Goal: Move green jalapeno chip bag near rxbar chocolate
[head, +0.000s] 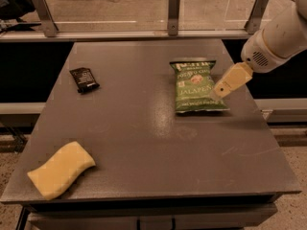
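one gripper (217,93), tan and slanting down-left from the white arm (280,35), hangs at the right edge of the green jalapeno chip bag (193,86); whether it is spread or closed cannot be told. the bag lies flat on the right half of the grey table (144,143), long axis running away from the camera, most of it just left of the gripper's tip. the rxbar chocolate (84,79) lies well apart at the far left, so the carry would likely run leftward across the table
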Motion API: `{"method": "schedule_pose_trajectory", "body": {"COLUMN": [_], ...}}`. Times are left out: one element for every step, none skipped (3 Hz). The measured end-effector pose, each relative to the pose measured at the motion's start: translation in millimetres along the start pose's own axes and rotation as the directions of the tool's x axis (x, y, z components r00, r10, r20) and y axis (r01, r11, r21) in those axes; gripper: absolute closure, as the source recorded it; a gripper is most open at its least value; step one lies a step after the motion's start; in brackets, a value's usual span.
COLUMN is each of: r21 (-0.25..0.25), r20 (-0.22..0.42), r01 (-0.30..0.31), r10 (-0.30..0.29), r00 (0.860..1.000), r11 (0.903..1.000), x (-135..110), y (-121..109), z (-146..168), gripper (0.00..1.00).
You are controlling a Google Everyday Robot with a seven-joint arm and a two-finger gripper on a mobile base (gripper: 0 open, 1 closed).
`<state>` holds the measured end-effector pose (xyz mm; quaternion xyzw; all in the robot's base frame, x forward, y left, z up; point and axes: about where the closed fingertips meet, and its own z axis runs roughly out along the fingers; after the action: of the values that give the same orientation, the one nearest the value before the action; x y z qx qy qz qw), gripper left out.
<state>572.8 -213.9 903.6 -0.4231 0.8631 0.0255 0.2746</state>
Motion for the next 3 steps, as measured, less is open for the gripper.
{"method": "schedule_pose_trajectory", "body": {"r21": [-0.032,-0.035,-0.036], "r20": [0.072,0.078,0.039], "r01": [-0.071,-0.076,-0.129], "r10": [0.073,0.079,0.131], "r00": [0.995,0.994,0.991], "r11": [0.997,0.9965,0.991], "x": [-20,-21,-7], "y": [-7,-8,-6], "z": [34,38,43], "gripper": [0.0,0.0,0.0]}}
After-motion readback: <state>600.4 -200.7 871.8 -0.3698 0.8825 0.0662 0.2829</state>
